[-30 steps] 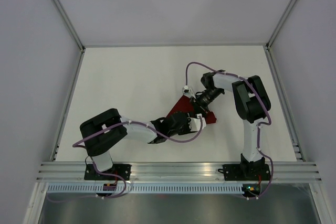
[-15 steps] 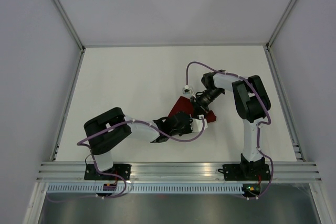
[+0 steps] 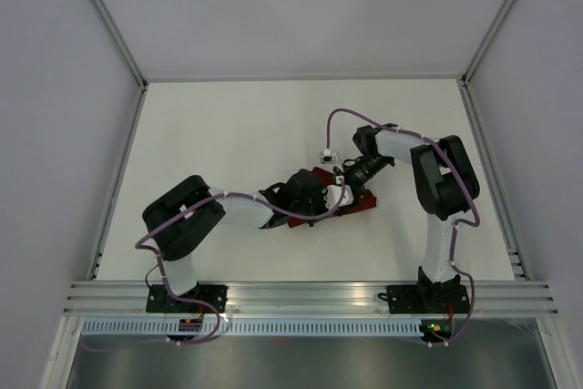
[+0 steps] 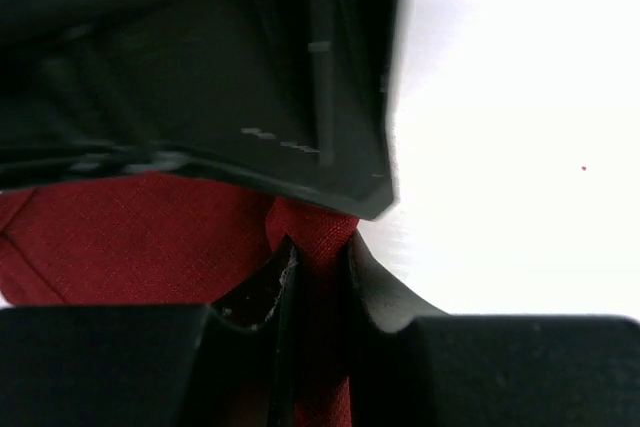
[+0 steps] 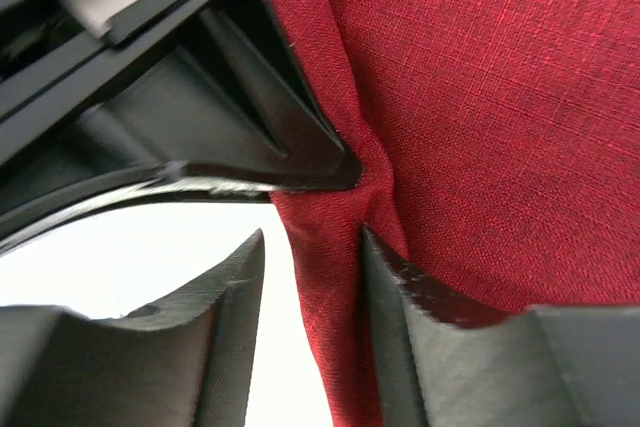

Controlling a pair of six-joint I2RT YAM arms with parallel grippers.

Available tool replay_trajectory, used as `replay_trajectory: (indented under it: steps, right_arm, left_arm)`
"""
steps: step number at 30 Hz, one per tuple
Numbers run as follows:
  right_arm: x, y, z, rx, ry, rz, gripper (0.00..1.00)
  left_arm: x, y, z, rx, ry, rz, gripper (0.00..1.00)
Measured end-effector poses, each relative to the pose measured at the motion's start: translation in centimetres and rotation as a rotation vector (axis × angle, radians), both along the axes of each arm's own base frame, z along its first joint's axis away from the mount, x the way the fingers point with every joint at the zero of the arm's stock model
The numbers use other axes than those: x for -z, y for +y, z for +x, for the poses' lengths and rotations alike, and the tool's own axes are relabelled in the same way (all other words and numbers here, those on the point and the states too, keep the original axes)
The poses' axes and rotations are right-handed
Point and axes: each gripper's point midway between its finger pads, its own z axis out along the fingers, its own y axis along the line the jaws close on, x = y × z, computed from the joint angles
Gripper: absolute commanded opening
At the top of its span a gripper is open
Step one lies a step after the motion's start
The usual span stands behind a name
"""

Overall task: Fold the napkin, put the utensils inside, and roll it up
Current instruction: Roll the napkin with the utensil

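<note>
Pinching napkin (image 4: 130, 237) in narrow left gripper (image 4: 318, 259) | right gripper (image 5: 312, 252) parted, loose | risk: single pinch, fold slips.

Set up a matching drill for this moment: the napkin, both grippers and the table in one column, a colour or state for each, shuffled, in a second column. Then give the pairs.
Column one
1. napkin
2. left gripper
3. right gripper
4. table

Column two
A. white
B. jaws shut on a pinch of cloth
C. dark red
D. jaws apart, astride a ridge of cloth

Pairs: 1-C, 2-B, 3-D, 4-A
</note>
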Motion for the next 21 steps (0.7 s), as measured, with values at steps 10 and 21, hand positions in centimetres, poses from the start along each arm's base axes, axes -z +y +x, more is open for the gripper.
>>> replay_trajectory:
  steps: [10, 21]
  right_arm:
    - [-2.5, -3.6, 2.8, 0.138, -0.293, -0.041, 0.57]
    - [-5.3, -5.9, 0.7, 0.202, -0.741, -0.015, 0.64]
  left_arm:
    - [0.0, -0.5, 1.1, 0.054, 0.228, -0.078, 0.02]
    - [0.4, -0.4, 2.1, 0.100, 0.603, -0.131, 0.02]
